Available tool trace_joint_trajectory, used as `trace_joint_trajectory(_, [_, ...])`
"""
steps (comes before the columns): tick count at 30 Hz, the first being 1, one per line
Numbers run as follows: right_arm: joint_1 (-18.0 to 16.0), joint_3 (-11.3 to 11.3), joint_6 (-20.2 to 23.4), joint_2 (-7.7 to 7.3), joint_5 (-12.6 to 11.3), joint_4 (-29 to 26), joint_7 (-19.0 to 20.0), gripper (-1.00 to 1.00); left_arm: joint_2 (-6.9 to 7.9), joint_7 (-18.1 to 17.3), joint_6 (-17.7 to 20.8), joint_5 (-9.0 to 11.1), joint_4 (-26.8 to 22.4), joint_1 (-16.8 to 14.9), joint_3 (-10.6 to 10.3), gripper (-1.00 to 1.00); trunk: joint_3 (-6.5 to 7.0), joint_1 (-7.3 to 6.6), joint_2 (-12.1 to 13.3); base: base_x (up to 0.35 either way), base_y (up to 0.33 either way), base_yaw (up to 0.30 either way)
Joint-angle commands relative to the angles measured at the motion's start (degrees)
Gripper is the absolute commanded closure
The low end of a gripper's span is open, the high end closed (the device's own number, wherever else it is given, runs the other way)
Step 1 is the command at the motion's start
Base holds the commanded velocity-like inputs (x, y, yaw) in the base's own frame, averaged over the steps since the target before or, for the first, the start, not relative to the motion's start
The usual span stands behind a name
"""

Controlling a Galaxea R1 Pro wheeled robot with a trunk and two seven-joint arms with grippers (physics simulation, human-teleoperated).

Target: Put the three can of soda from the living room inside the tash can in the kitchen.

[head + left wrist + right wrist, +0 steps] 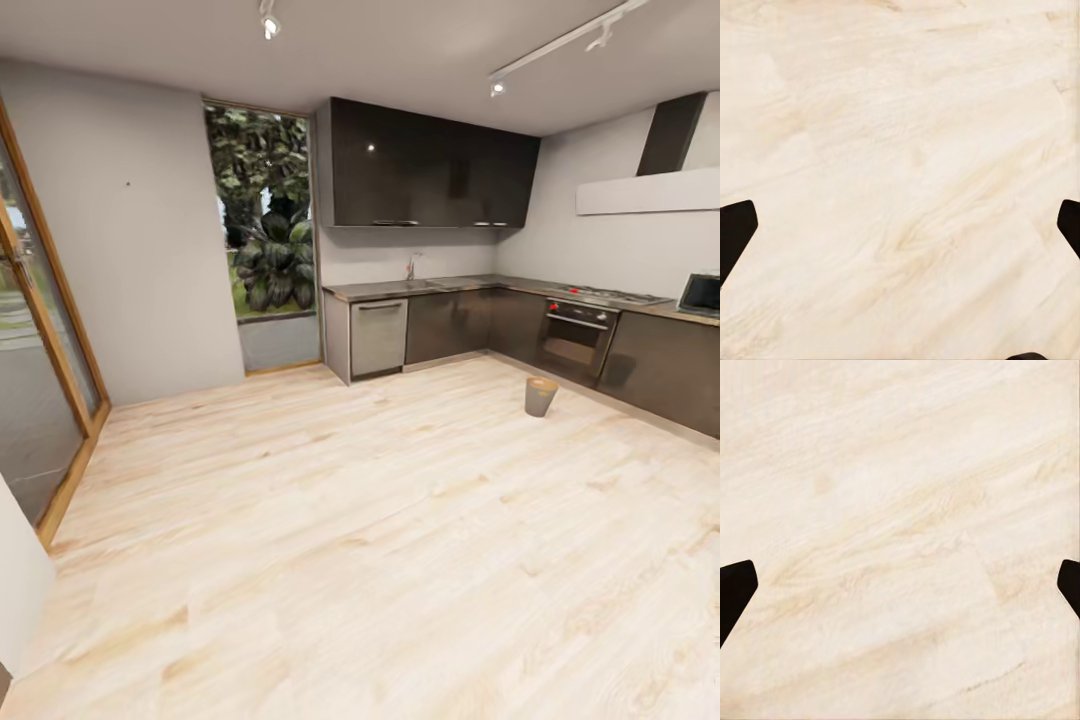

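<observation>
Both the left gripper (pixel 900 225) and the right gripper (pixel 900 585) hang wide apart and hold nothing over the wood floor (pixel 350 560), so I think the robot must go find a soda can before heading to the grey bin (pixel 541 396) far right by the oven (pixel 575 335).

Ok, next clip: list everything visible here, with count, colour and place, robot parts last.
trash can: one, grey with a tan rim, on the floor in front of the oven
oven: one, steel, built into the lower cabinets at right
gas hob: one, steel with red knobs, on the countertop above the oven
dishwasher: one, steel, left end of the cabinet run
tap: one, metallic, on the countertop under the upper cabinets
upper cabinets: one block, dark glossy, on the back wall
microwave: one, dark, partly cut off, far right on the countertop
wood floor: pale, across the room
glass door: wood-framed, at left
left tool: dark fingertips wide apart, over bare floor
right tool: dark fingertips wide apart, over bare floor
</observation>
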Motion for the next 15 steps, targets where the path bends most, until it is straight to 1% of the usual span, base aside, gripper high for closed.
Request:
trace_joint_trajectory(1, [0.0,0.0,0.01,0.0,0.0,0.0,0.0,-1.0,0.0,0.0,0.0,0.0,0.0,0.0,0.01,-1.0,0.0,0.0,0.0,0.346,0.0,-0.263])
trace_joint_trajectory(15, [0.0,-0.01,0.02,0.0,-0.03,0.0,0.0,-1.0,0.0,0.0,0.0,0.0,0.0,0.0,-0.04,-1.0,0.0,0.0,0.0,0.346,0.0,-0.256])
